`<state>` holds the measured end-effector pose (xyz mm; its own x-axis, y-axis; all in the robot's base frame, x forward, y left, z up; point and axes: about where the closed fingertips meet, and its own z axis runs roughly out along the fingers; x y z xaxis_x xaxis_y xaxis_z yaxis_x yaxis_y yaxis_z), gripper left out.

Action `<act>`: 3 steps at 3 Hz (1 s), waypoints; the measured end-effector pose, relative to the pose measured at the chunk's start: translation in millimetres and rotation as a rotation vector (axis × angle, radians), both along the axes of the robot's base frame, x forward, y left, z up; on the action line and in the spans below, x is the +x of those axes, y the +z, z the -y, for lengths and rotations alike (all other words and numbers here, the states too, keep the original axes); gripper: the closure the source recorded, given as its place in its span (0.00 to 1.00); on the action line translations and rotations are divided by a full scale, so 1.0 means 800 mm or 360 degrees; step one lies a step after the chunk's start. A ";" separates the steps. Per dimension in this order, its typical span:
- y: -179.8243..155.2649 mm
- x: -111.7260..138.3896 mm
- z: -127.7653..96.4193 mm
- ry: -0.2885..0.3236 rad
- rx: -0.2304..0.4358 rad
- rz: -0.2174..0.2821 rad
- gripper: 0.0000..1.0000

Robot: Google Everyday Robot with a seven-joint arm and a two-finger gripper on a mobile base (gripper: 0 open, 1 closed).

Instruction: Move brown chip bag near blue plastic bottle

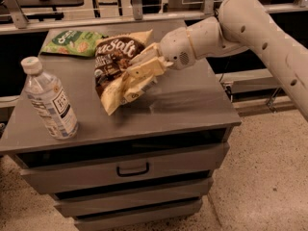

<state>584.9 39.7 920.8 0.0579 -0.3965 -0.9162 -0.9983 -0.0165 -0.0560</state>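
The brown chip bag (117,67), dark brown on top with white "Sea Salt" lettering and cream-yellow below, hangs tilted just above the middle of the grey cabinet top (192,102). My gripper (139,73) is shut on the bag's right side, reaching in from the right on the white arm. The blue plastic bottle (49,100), clear with a white cap and a white-and-blue label, stands upright near the front left corner. The bag's lower tip is a short gap to the right of the bottle.
A green snack bag (73,41) lies flat at the back left of the top. The cabinet has drawers below with a handle (132,169). A rail and shelving run behind it. Speckled floor lies to the right.
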 end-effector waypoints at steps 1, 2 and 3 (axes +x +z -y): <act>-0.008 -0.029 -0.022 0.0144 -0.0010 -0.0034 1.00; -0.016 -0.047 -0.036 0.0226 -0.0018 -0.0055 1.00; -0.021 -0.055 -0.044 0.0268 -0.0031 -0.0068 0.82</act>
<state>540.5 74.5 903.7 0.0861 -0.4021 -0.9116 -0.9828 -0.1843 -0.0116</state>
